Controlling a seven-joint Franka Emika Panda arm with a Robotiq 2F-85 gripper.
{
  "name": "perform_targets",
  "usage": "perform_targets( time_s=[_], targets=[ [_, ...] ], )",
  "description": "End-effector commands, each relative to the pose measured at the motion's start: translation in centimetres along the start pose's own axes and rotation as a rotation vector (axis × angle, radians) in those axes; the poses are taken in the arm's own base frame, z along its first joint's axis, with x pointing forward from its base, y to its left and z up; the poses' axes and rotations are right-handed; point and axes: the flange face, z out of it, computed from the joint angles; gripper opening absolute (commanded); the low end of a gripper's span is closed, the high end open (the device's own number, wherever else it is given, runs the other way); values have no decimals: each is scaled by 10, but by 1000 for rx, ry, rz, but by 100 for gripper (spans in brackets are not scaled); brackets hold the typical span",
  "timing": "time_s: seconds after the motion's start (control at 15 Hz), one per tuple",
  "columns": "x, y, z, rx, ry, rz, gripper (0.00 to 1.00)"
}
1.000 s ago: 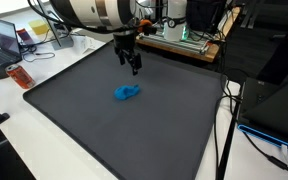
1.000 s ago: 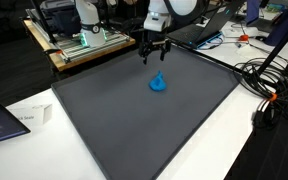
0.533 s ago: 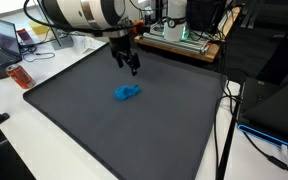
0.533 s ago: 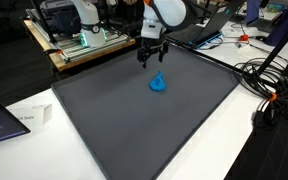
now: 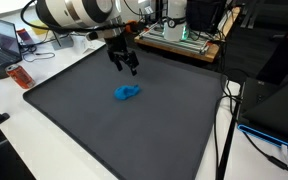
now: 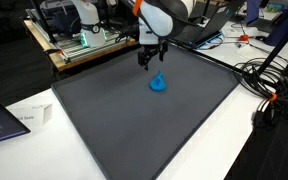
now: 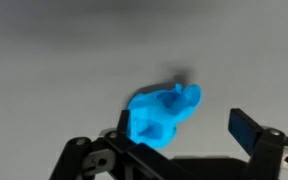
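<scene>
A small blue plastic object point(image 5: 127, 93) lies on the dark grey mat point(image 5: 84, 120); it also shows as a blue lump point(image 6: 158, 83) in both exterior views. My gripper point(image 5: 131, 66) hangs open above the mat, just behind the blue object and not touching it. Seen from the wrist, the blue object point(image 7: 162, 115) sits below the open gripper point(image 7: 184, 128), close to one finger, with the other fingertip point(image 7: 246, 127) well to its right. Nothing is held.
The mat point(image 6: 134, 120) covers most of a white table point(image 6: 234, 130). A laptop point(image 5: 6, 45) and an orange item point(image 5: 20, 76) lie off the mat's side. A wooden bench with equipment point(image 5: 184, 40) stands behind. Cables point(image 6: 274, 85) trail beside the mat.
The arm has shifted slightly sideways over the back of the mat, close to the blue object. The jaws stay open and the blue object has not moved.
</scene>
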Motion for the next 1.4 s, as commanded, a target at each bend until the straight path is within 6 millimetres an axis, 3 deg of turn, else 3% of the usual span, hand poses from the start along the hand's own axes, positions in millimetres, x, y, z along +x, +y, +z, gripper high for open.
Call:
perform_targets(
  time_s=[0.0,0.4,0.87,1.33],
  targets=[
    [11,6,-9,82,-1,-70,100],
    [15,8,-13,143,83,-107,100],
    [14,32,3,113,142,-133,100],
    [-13,60,18,116,236,-191,100]
  ],
)
